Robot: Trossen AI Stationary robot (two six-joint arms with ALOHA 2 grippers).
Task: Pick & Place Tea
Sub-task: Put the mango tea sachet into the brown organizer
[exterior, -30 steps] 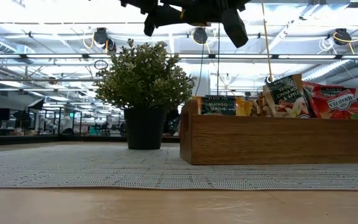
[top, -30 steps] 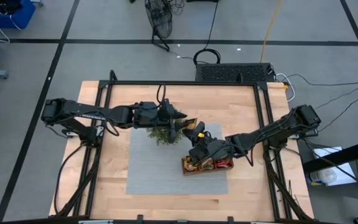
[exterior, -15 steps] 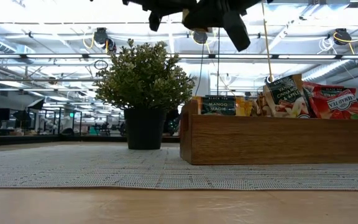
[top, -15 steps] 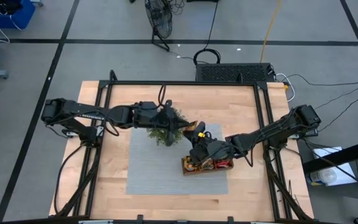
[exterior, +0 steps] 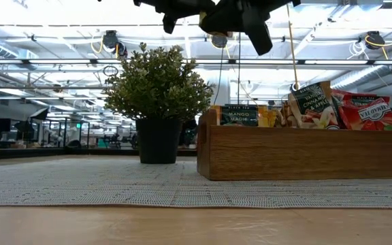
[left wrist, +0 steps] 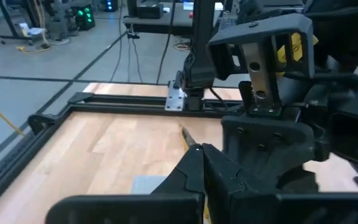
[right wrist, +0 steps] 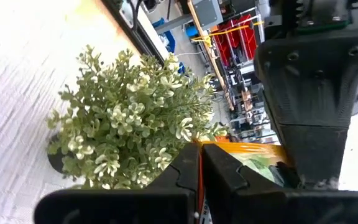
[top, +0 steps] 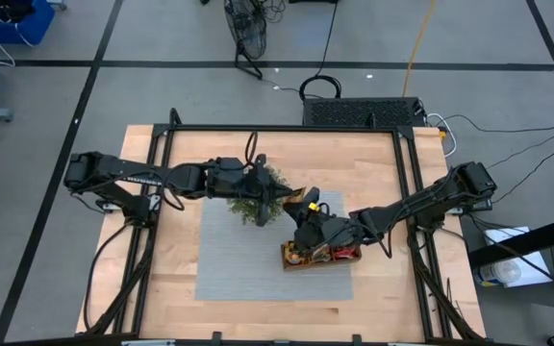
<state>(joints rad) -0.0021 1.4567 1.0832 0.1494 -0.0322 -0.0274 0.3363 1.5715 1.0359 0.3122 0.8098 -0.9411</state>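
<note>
1. Where the two arms meet above the middle of the table [top: 171, 288], you have the right gripper [top: 304, 205] in the air between the plant [top: 248, 211] and the wooden tray [top: 288, 259], its arm reaching in from the right edge.
2. Its fingers are pressed together on an orange sachet [top: 311, 205] – the right wrist view shows the thin orange packet pinched at the fingertips, with the plant's leaves just behind it.
3. Your left gripper [top: 279, 195] hangs over the crown of the plant, pointing at the right gripper and almost touching it. Its fingers are closed tip to tip. The left wrist view shows a thin, pale-brown sliver at those tips, but you cannot tell from it whether the left fingers also pinch the sachet.
4. The rest of the tea stands on edge in the tray, on the grey mat [top: 239, 259] just beside the plant's black pot [exterior: 158, 139]. From the low view you can read a dark mango sachet [exterior: 239, 116] at the tray's near end and red sachets [exterior: 363, 112] farther along, all poking up above the wooden wall.
5. Both grippers sit high – in the low view only their dark undersides cross the top edge, well above the plant and the tray.
</note>
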